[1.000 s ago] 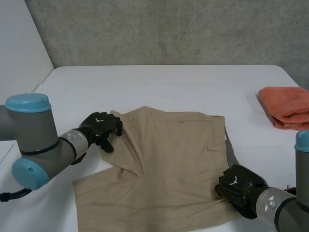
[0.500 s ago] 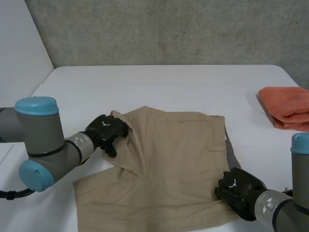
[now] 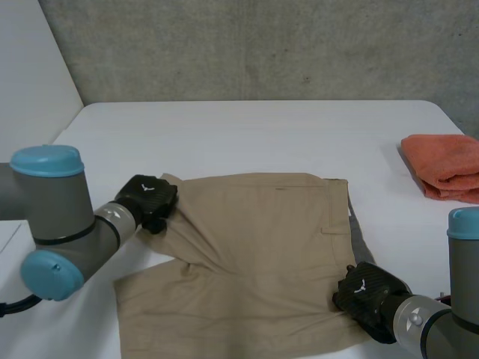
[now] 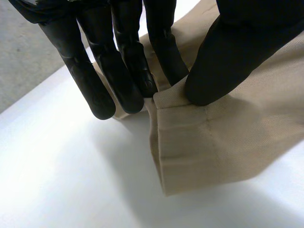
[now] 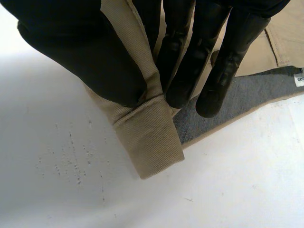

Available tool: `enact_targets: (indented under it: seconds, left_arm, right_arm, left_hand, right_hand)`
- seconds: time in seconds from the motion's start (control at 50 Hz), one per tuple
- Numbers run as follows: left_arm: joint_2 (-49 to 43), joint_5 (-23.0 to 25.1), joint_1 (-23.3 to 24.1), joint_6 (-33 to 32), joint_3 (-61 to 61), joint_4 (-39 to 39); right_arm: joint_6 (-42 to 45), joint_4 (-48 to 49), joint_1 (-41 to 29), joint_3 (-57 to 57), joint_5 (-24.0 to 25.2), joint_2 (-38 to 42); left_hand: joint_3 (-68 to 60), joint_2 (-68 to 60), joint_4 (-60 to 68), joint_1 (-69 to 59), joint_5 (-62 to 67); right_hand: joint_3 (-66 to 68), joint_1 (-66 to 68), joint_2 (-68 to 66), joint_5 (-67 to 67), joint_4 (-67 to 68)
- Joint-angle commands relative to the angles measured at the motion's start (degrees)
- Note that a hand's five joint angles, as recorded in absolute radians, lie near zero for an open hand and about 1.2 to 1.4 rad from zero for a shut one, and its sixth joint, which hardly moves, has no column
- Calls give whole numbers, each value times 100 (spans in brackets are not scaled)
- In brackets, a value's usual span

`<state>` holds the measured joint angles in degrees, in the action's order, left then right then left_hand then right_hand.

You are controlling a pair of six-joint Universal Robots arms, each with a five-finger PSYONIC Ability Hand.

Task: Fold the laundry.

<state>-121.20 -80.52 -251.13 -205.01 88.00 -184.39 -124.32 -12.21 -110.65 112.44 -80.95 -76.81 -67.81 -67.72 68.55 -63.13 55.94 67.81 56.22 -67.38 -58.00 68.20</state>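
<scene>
**Both hands pinch the khaki shorts [image 3: 254,254]**

The left arm reaches in low from the left edge of the tabletop [image 3: 262,131]. The left hand [image 3: 152,196] clamps the shorts' far-left corner, thumb pressing the cloth against the fingers [image 4: 118,80]. The right hand [image 3: 368,293] — toward the near-right corner of the tabletop — grips the near-right hem, thumb on one face of the fold and fingers on the other. The shorts lie spread along the front edge, with grey lining showing down their right side. A small white tag [image 5: 298,80] sits on that lining — its writing cannot be read. A folded orange towel [image 3: 443,166] rests at the right edge.
</scene>
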Motion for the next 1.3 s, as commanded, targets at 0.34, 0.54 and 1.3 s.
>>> enact_targets:
  seconds: [0.34, 0.54, 1.3]
  left_arm:
    - [1143, -912, 38, -724, 1272, 325]
    - [1107, -1018, 178, -655, 1307, 403]
    - [2505, -966, 1005, 1086, 2397, 1916]
  right_arm:
    - [-13, 52, -9, 15, 0, -10]
    - [-171, 96, -9, -11, 0, -27]
    - [-1586, 702, 79, -451, 0, -212]
  left_hand:
    - [-1219, -1228, 1145, -1687, 1406]
    - [1960, 1951, -2034, 1492, -1773]
    - [2480, 2470, -2553, 2012, -2293]
  right_hand:
    - [1219, 2378, -1262, -1200, 1180]
    - [1219, 2378, -1262, -1200, 1180]
    - [1219, 2378, -1262, -1200, 1180]
